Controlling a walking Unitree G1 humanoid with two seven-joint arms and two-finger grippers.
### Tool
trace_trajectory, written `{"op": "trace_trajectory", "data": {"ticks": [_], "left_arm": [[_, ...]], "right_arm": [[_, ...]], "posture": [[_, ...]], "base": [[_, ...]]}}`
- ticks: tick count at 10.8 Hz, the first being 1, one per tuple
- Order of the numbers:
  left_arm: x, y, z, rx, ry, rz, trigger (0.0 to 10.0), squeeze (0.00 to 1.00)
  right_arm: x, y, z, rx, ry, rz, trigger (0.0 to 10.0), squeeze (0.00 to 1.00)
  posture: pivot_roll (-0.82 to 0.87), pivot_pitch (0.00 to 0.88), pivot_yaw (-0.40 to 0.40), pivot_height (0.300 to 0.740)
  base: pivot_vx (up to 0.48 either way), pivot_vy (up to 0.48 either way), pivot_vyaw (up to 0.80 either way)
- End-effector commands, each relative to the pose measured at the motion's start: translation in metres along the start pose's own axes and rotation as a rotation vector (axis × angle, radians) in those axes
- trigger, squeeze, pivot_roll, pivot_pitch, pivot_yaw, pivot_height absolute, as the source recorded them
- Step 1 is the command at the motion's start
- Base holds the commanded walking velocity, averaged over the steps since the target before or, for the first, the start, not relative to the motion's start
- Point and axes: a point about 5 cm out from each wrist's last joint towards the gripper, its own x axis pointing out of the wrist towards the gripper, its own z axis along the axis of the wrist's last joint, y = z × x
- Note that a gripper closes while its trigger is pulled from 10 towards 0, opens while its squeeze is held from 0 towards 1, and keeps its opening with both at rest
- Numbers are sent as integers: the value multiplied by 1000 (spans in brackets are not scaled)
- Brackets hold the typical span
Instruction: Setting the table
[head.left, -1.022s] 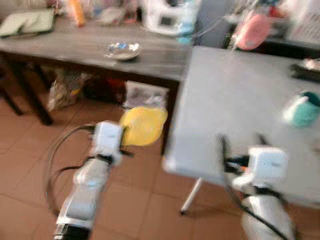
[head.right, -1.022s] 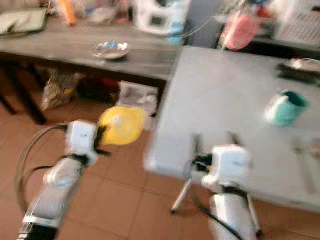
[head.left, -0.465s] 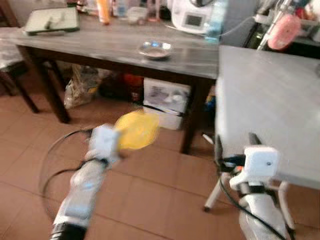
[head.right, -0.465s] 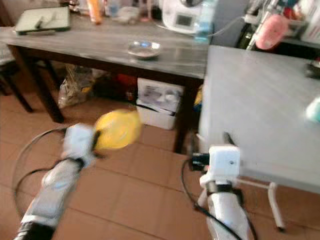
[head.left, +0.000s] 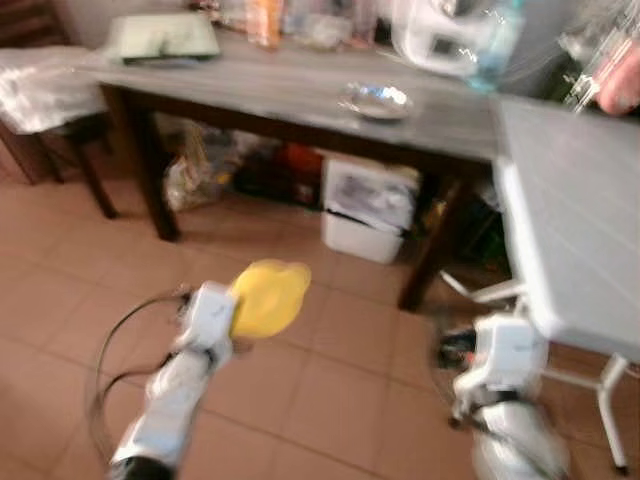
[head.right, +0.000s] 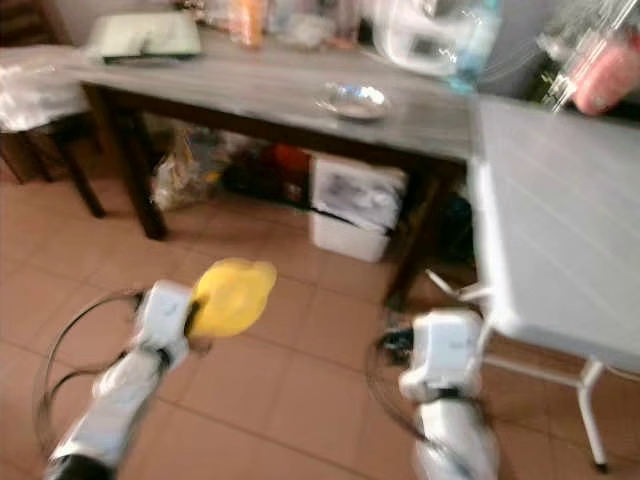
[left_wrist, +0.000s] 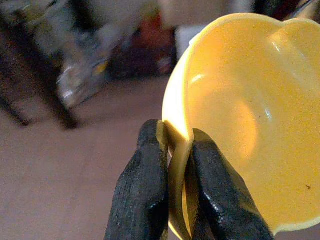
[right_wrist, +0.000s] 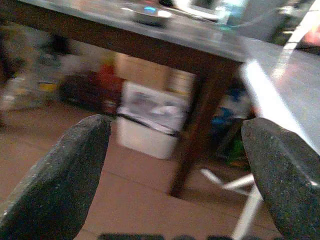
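While the head views are blurred, my left hand (left_wrist: 172, 165) is plain enough in the wrist view: its two black fingers (left_wrist: 145, 195) are pinched together on the rim of a yellow bowl (left_wrist: 240, 120), one finger inside the rim and one outside. In the left eye view that bowl sits low and left of centre, held out over the brown tiled floor (head.left: 330, 380), well apart from any tabletop. My right hand (right_wrist: 175, 190) hangs at the lower right of the frame with its fingers spread wide and nothing between them.

Across the top of the frame runs a grey tabletop on a dark wooden frame (head.left: 300, 85), with a small metal dish (head.left: 375, 100) on it, a green tray (head.left: 165, 35) at its far left end and a white appliance (head.left: 440, 40) further right. A white box (head.left: 370, 205) stands on the floor beneath it. At the right edge is a grey tabletop (head.left: 575, 230) on white legs.
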Motion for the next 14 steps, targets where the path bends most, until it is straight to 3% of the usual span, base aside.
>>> {"op": "trace_trajectory", "data": {"ticks": [1, 6, 10, 14], "left_arm": [[3, -10, 3, -5, -26, -22, 10000, 0], [9, -8, 24, -11, -175, 23, 10000, 0], [12, -11, 22, -22, -174, -17, 10000, 0], [22, -13, 37, -46, -208, -40, 10000, 0]], "right_arm": [[-2, -12, -7, -22, 20, -44, 10000, 0], [-10, -23, -18, -22, 32, -110, 10000, 0], [-10, -25, -17, -31, 25, -116, 10000, 0], [-13, -23, -17, -32, 23, -115, 10000, 0]], "posture": [[108, 63, -47, 740], [97, 49, -53, 740], [83, 48, -49, 740], [78, 49, -44, 740]], "base": [[0, 0, 0], [0, 0, 0], [0, 0, 0], [0, 0, -306]]}}
